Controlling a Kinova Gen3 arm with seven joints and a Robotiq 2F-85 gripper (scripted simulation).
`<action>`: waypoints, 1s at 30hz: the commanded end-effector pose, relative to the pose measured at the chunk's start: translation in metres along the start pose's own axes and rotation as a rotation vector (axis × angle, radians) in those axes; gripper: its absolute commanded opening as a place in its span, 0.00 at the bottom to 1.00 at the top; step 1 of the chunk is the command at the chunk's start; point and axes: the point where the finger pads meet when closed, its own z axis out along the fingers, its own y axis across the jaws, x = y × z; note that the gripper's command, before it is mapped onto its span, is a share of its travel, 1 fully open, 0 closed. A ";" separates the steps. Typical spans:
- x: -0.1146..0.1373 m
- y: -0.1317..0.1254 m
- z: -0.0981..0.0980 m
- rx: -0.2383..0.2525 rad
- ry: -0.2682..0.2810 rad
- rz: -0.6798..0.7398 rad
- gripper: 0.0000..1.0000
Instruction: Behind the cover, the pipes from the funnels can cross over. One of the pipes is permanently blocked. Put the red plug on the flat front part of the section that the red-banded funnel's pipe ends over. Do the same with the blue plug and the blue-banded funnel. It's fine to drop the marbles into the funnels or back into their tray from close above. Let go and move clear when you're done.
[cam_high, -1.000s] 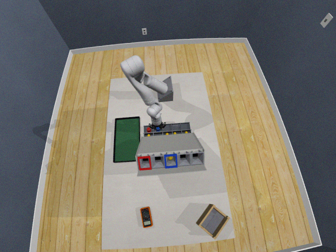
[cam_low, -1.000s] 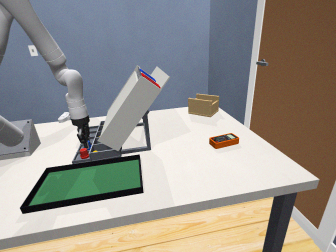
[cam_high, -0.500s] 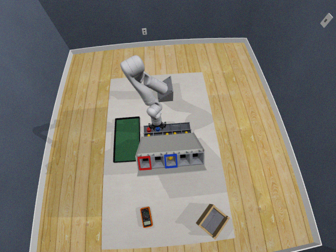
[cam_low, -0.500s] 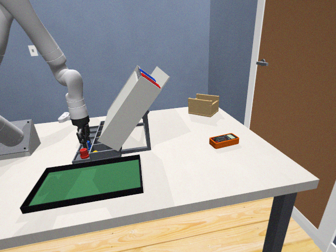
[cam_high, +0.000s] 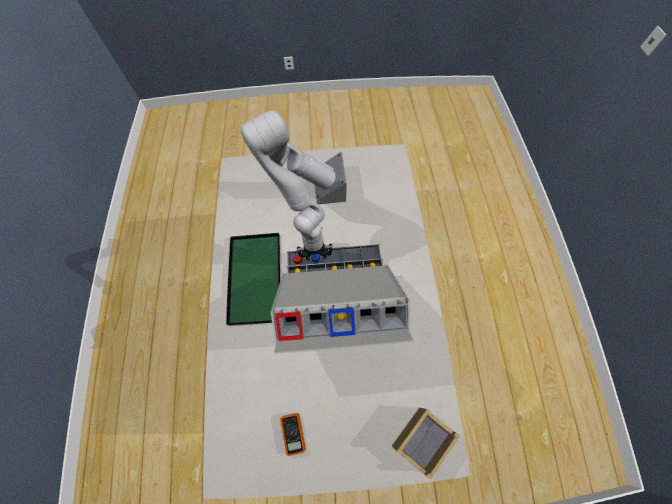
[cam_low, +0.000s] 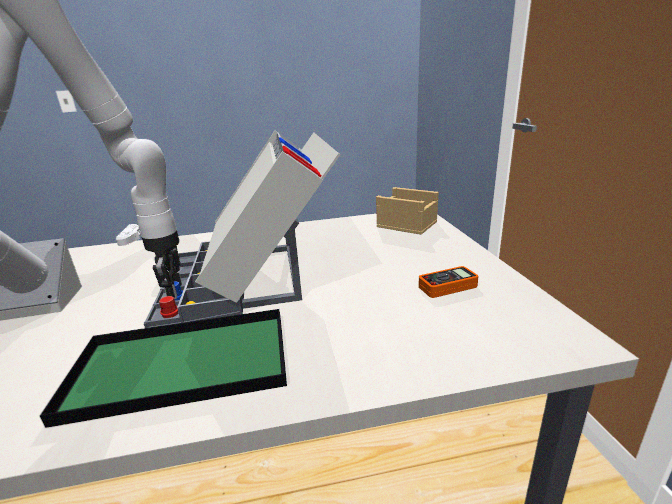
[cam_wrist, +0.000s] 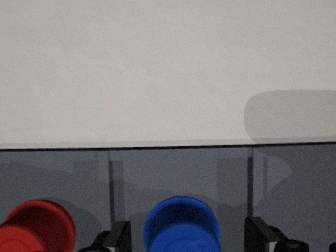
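Observation:
The blue plug (cam_high: 315, 258) (cam_wrist: 182, 226) stands in the second section from the left of the grey sectioned tray (cam_high: 359, 252) (cam_low: 191, 313) behind the slanted cover (cam_high: 336, 282) (cam_low: 260, 217). The red plug (cam_high: 296, 259) (cam_low: 168, 307) (cam_wrist: 35, 226) stands in the leftmost section. My gripper (cam_high: 314, 252) (cam_low: 168, 282) (cam_wrist: 187, 239) is open, with a finger on either side of the blue plug and a gap to each. The red-banded funnel (cam_high: 288, 326) and the blue-banded funnel (cam_high: 341, 322) open at the cover's high end. A yellow marble (cam_high: 340, 317) sits in the blue-banded funnel. Several yellow marbles (cam_high: 350, 265) lie along the tray by the cover.
A green tray with a black rim (cam_high: 253, 279) (cam_low: 173, 363) lies left of the cover. An orange multimeter (cam_high: 293, 434) (cam_low: 447, 281) and a wooden box (cam_high: 426, 442) (cam_low: 407, 208) lie at the far end of the table. The arm's base block (cam_high: 332, 187) (cam_low: 32, 276) stands behind the tray.

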 end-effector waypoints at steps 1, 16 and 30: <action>0.000 0.000 0.000 -0.001 -0.001 0.000 0.65; 0.001 -0.001 -0.020 0.003 0.001 0.004 0.65; 0.001 0.000 -0.041 0.003 -0.001 0.003 0.65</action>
